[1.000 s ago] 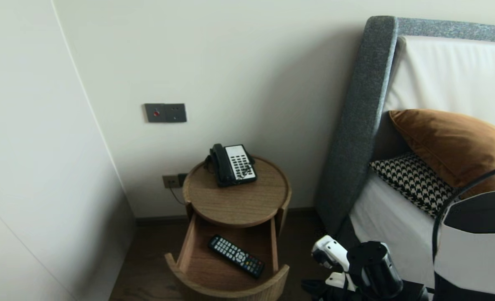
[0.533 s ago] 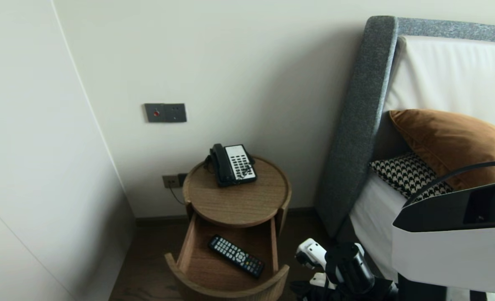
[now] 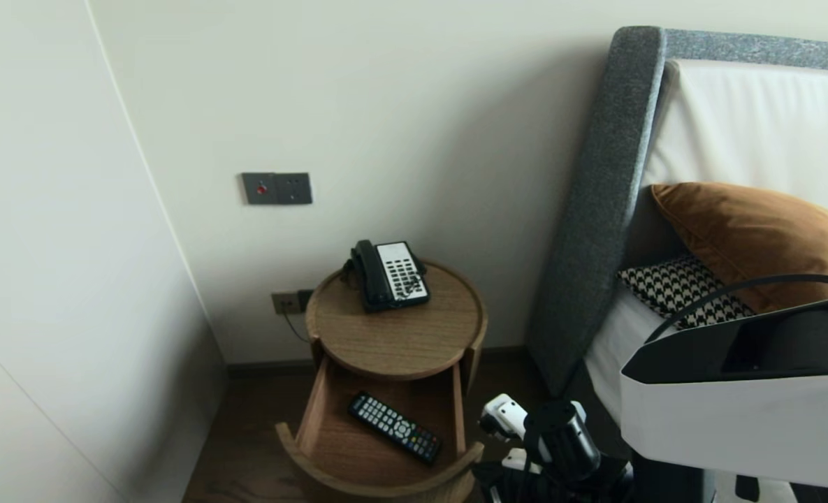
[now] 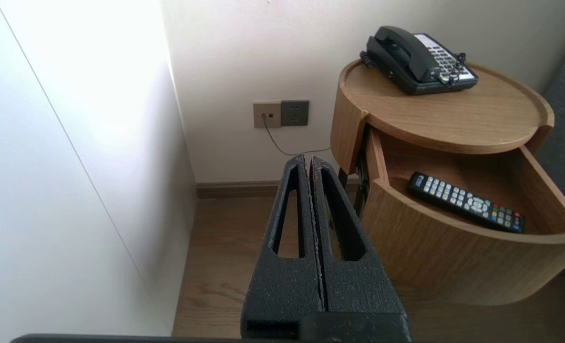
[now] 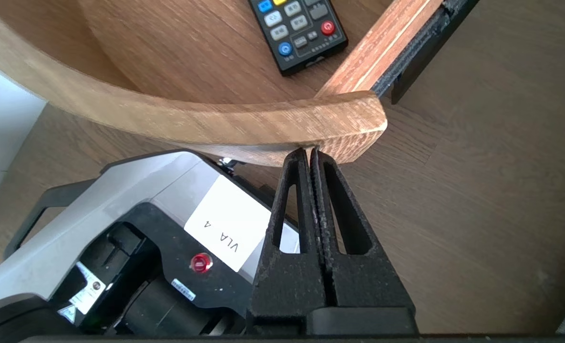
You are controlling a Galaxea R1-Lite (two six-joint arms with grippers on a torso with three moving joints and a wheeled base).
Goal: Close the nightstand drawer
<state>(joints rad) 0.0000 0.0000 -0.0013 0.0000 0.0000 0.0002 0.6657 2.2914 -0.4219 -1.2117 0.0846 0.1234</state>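
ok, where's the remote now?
Head view, lower centre: remote lies in the open nightstand drawer, below the phone; right gripper by the drawer's front corner.

Left tool and right tool are both grainy matte black wedges with long slots. Near the right tool there's a grey base shell, white "VLA 4" sticker, and little red button.

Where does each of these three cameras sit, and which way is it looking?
Head view: up high, looking down on nightstand and bed; right arm shows.
Left wrist view: behind shut left gripper, low, facing the open drawer.
Right wrist view: behind shut right gripper, close to drawer front; robot's body shows.
All three share the remote.
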